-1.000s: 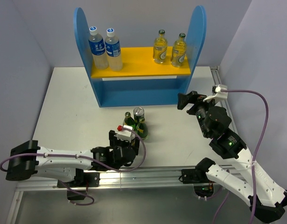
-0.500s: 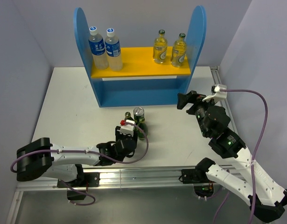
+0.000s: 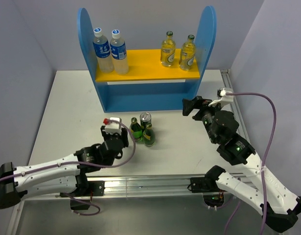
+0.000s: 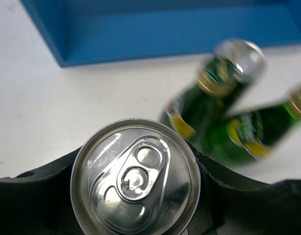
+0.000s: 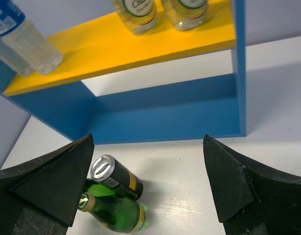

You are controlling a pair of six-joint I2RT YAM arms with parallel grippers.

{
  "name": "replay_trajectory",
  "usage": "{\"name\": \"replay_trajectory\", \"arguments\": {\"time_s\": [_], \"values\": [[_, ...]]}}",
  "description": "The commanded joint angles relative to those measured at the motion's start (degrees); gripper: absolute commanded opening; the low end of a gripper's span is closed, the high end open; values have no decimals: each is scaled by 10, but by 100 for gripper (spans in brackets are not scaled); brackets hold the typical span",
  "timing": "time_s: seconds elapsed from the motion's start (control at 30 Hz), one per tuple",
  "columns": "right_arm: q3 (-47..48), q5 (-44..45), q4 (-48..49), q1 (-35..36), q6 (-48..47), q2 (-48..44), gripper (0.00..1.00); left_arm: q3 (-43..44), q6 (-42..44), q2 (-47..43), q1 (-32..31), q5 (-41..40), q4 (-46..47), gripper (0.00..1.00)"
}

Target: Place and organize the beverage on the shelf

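Observation:
My left gripper is shut on a silver-topped can, whose lid fills the left wrist view between the black jaws. It is to the left of a small cluster on the table: two dark green bottles and a second can. Two pale-yellow bottles stand on the shelf's yellow board at its right end. My right gripper hangs open in front of the shelf's right side, nothing between its fingers. In the right wrist view the can and a green bottle lie below and to the left.
Two taller blue-labelled plastic bottles stand at the left end of the yellow board. The blue lower compartment holds nothing. The table's metal rail runs along the near edge by the arm bases.
My left gripper has shut on a can and carried it left, away from the cluster of bottles. The right gripper has drifted slightly left and stays open.

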Motion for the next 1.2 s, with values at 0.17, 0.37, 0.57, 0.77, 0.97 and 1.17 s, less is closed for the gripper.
{"name": "replay_trajectory", "arguments": {"time_s": [0.17, 0.37, 0.57, 0.77, 0.97, 1.17], "values": [[-1, -21, 47, 53, -35, 42, 100, 60, 154, 63, 196, 81, 212, 0], [-25, -37, 60, 64, -12, 31, 100, 66, 157, 170, 338, 191, 339, 0], [-46, -28, 48, 69, -11, 32, 100, 128, 177, 294, 380, 221, 446, 0], [-52, -17, 48, 70, -15, 34, 100, 195, 177, 369, 385, 227, 473, 0], [-58, -14, 54, 70, -15, 35, 100, 251, 198, 445, 387, 210, 492, 0], [-61, -10, 54, 70, -15, 38, 100, 280, 205, 501, 389, 202, 505, 0]]}}
